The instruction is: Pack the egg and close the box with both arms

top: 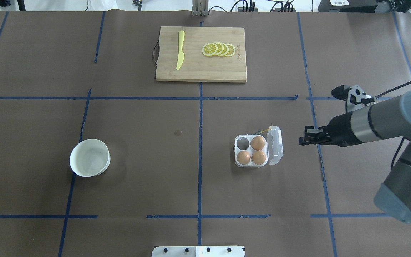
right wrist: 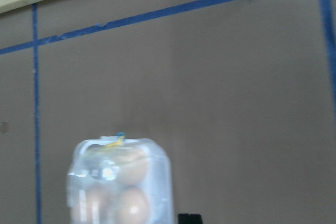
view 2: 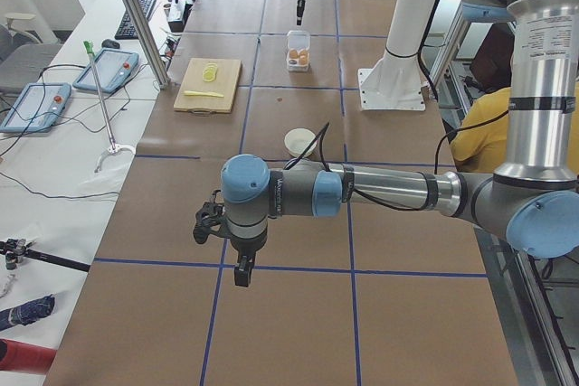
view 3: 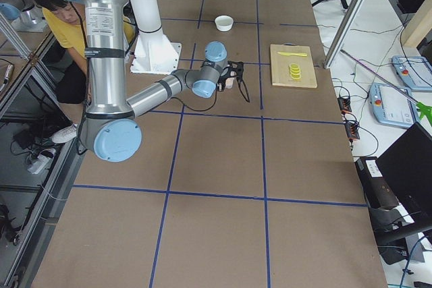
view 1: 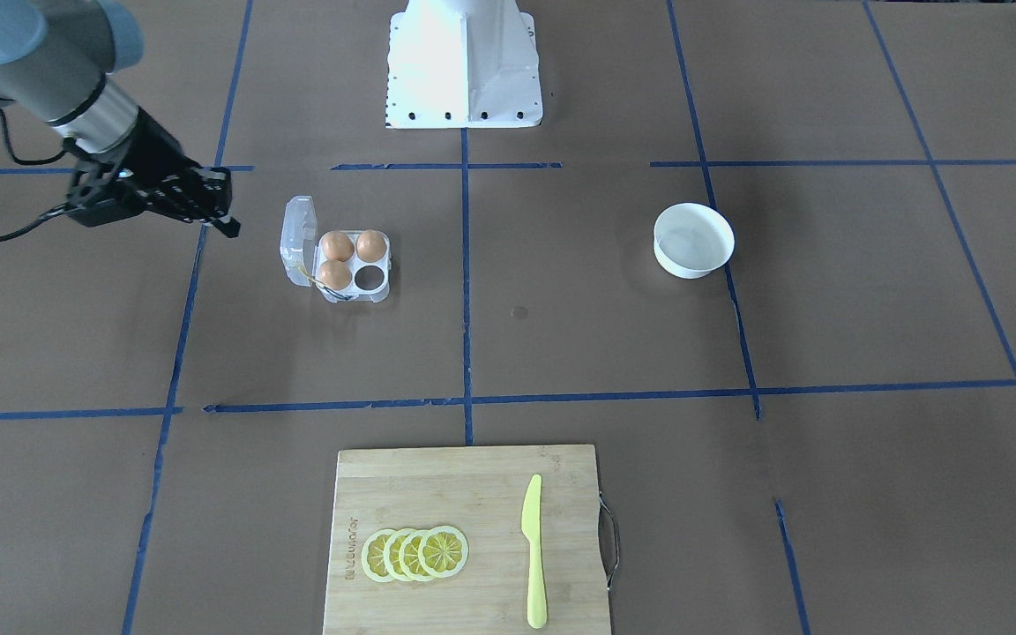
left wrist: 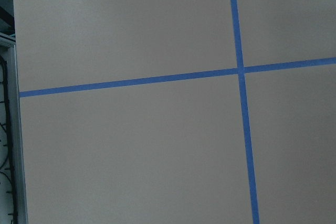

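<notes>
The clear box [top: 252, 147] stands open on the table, its lid [top: 275, 145] upright on the side toward my right gripper. Three orange-brown eggs [top: 258, 142] sit in its cups; one cup [top: 242, 142] is empty. The box also shows in the front view [view 1: 373, 287]. My right gripper [top: 302, 139] hovers just beside the lid, not touching it, and looks shut and empty. Its wrist view shows the lid [right wrist: 119, 182] close ahead. My left gripper [view 2: 242, 273] hangs over bare table far from the box; I cannot tell if it is open.
An empty white bowl [top: 89, 157] stands on the left half of the table. A wooden cutting board [top: 201, 71] at the far edge carries a yellow knife [top: 180, 50] and lemon slices [top: 219, 49]. The white pedestal base [view 1: 464, 66] stands at the robot's side.
</notes>
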Controlling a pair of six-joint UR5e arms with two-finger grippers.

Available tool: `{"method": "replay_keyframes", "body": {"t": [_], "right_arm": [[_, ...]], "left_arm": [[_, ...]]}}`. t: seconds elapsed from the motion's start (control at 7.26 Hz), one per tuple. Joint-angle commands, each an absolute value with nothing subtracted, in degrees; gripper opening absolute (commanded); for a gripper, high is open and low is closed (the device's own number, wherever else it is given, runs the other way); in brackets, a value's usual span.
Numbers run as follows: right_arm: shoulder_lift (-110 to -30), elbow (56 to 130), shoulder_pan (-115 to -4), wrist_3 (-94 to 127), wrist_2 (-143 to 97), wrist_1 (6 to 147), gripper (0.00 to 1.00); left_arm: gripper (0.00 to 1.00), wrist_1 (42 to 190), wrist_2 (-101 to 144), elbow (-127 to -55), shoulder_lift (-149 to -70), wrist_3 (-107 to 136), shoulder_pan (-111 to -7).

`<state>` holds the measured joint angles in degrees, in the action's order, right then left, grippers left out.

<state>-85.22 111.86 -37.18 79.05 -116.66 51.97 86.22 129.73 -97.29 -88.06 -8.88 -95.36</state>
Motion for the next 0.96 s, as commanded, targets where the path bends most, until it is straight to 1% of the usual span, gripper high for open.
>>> {"method": "replay_keyframes", "body": {"t": [0.0, 0.28, 0.41, 0.55, 0.69, 0.83], "right_arm": [[-75.89, 110.75, -30.07, 85.60, -107.51, 52.29, 0.00], [-76.02, 110.83, -31.19, 85.52, -107.84, 53.34, 0.00], [-76.20, 111.44, -33.81, 85.43, -108.10, 59.70, 0.00], [-76.38, 111.97, -36.36, 84.47, -108.63, 67.25, 0.33], [-76.64, 112.06, -39.61, 78.11, -110.55, 72.81, 0.91], [-80.38, 113.10, -43.21, 70.13, -113.18, 74.86, 1.00]], "left_arm": [[1.00, 86.22, 129.99, -97.29, -88.07, -8.88, -95.36], [1.00, 86.22, 129.99, -97.12, -88.07, -8.88, -95.36], [1.00, 86.22, 129.99, -97.03, -88.07, -8.88, -95.36], [1.00, 86.31, 129.99, -96.94, -87.98, -8.88, -95.36], [1.00, 86.31, 129.99, -96.94, -87.98, -8.88, -95.36], [1.00, 86.31, 129.99, -96.86, -87.98, -8.88, -95.27]]}}
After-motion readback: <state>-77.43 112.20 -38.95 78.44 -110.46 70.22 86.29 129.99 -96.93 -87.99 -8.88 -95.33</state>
